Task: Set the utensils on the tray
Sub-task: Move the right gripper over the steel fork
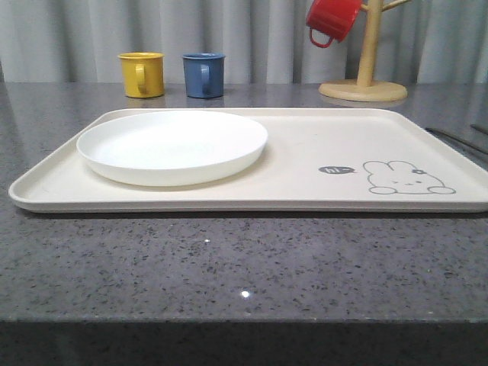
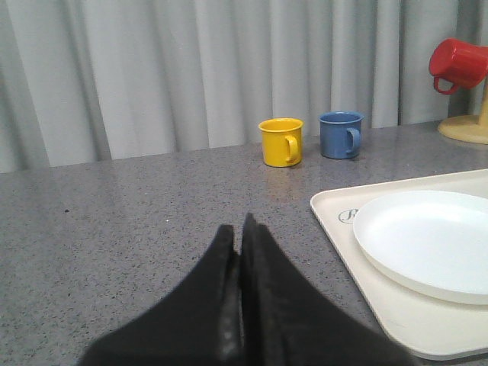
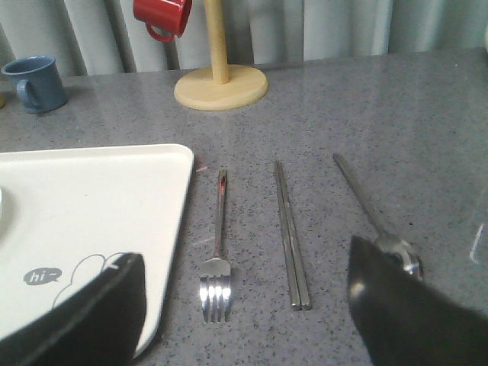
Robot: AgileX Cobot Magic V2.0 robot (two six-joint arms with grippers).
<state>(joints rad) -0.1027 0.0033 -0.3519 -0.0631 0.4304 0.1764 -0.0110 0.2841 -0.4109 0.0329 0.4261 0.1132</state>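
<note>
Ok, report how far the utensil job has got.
Nothing is done yet: the fork, chopsticks and spoon lie on the table beside the tray, none on it. Nothing is in hand: the right gripper is open above them, the left gripper shut and empty. All three remain.

From my right wrist feed the spoon [image 3: 375, 223] bowl is half covered by a right gripper finger [image 3: 404, 313]. The tray [image 3: 114, 198] is cut by the frame edge and its rabbit drawing [image 3: 95, 268] is part hidden behind the other finger. Left wrist feed: plate [image 2: 427, 242] cropped, tray script [image 2: 348, 216] mostly covered by it, unreadable.
</note>
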